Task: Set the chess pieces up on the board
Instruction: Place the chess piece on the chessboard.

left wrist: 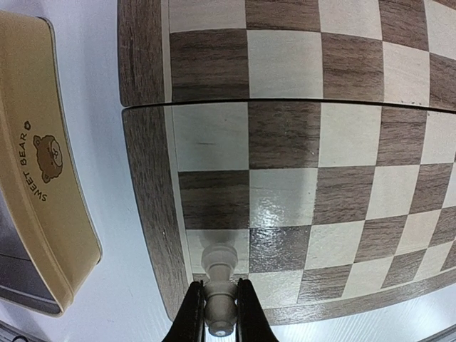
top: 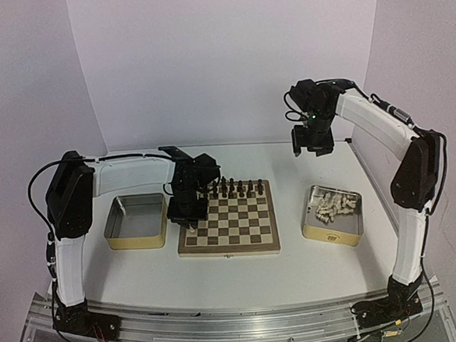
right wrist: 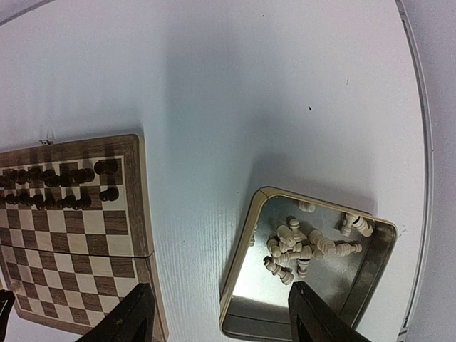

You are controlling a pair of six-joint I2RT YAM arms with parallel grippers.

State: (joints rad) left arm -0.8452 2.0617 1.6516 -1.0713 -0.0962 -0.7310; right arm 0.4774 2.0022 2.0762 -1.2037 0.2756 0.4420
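My left gripper point(left wrist: 219, 317) is shut on one cream-white chess piece point(left wrist: 219, 288). It holds the piece upright, base down, over a light square by the left rim of the board point(left wrist: 146, 214). From above, that gripper point(top: 185, 211) hangs at the board's point(top: 230, 251) left side. The other white chess pieces point(right wrist: 299, 249) lie in a heap in the right tin point(right wrist: 239, 274), also seen from above point(top: 332, 208). My right gripper point(right wrist: 224, 324) is open and empty, high above the table near that tin. From above, the right gripper point(top: 312, 145) sits behind the tin.
Dark chess figures point(top: 237, 188) fill the board's far rows, also seen from the right wrist point(right wrist: 57, 189). An empty tin point(top: 136, 220) marked "Sweet Bear" point(left wrist: 43, 206) stands just left of the board. White walls close the table's back and sides.
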